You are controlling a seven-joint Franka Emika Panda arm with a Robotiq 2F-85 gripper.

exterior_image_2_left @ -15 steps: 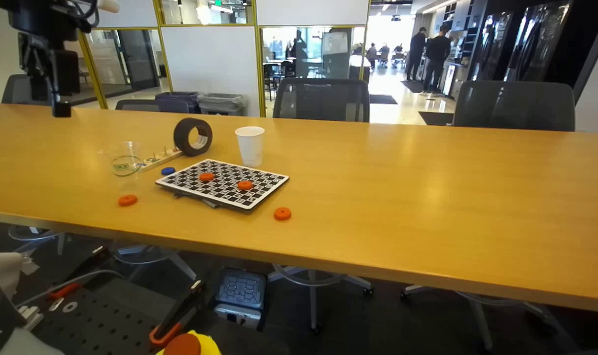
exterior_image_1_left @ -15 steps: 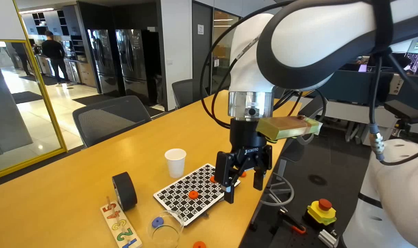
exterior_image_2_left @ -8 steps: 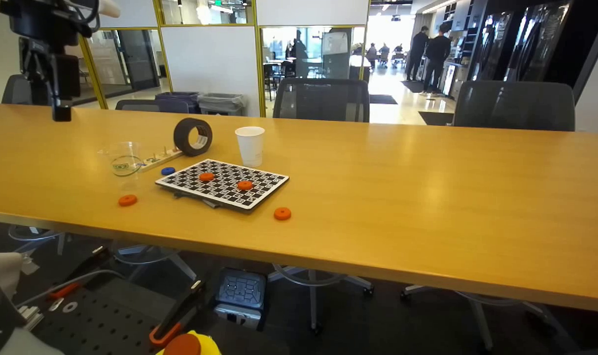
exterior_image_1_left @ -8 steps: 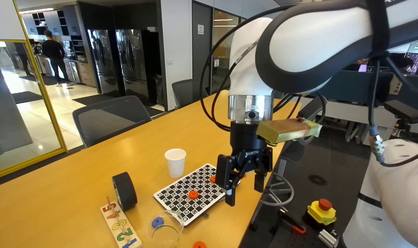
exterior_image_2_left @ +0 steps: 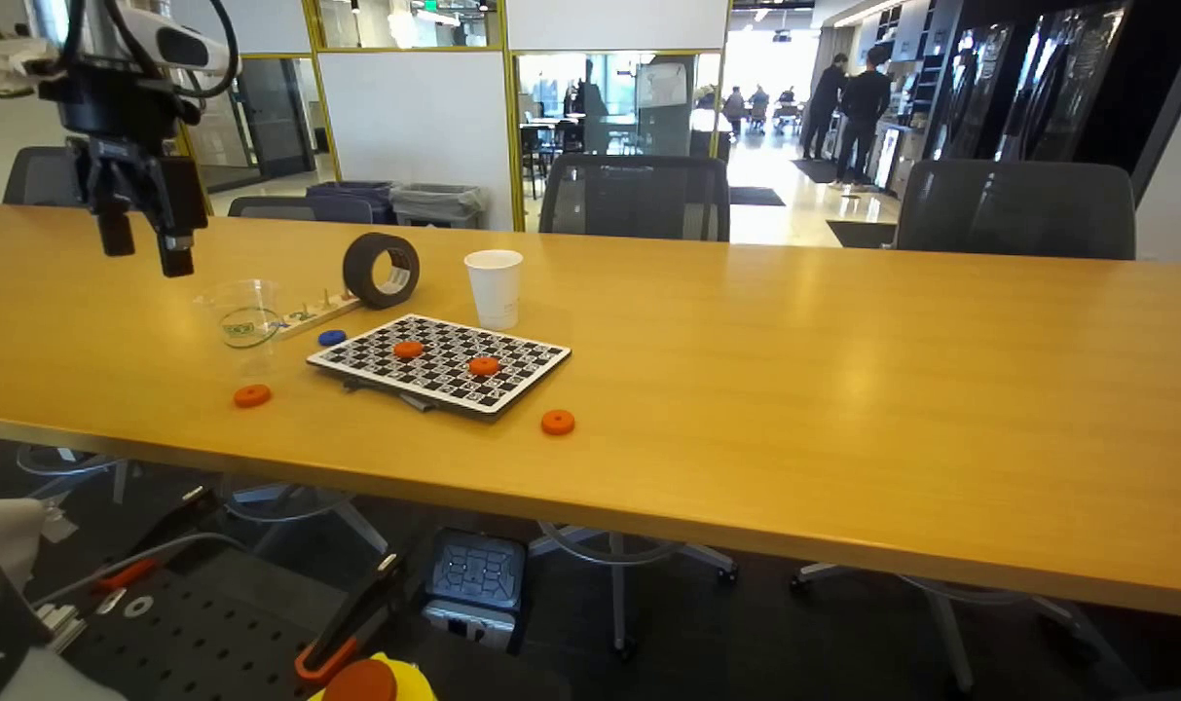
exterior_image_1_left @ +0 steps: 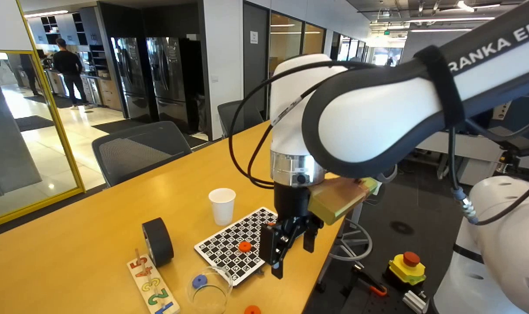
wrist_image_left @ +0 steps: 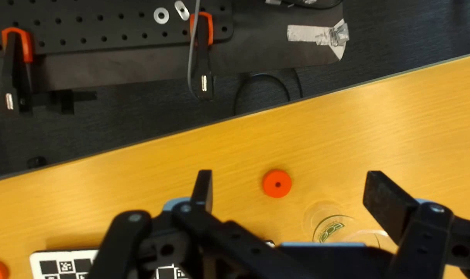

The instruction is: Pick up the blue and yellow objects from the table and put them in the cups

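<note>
We seemed to be at the reaching step, our gripper (exterior_image_1_left: 293, 258) wide and holding nothing above the table (wrist_image_left: 432, 116), and likely needed next to lower it over the orange disc (wrist_image_left: 277, 183) lying near the clear cup (wrist_image_left: 335, 229).

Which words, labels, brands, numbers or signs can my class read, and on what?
"RANKA EM", incomplete: robot arm.
"5 4 3 2 1": wooden number strip.
"KA", incomplete: robot body.
Too small or blurred: writing on the clear plastic cup and black tape roll, door sign, green overhead sign.
</note>
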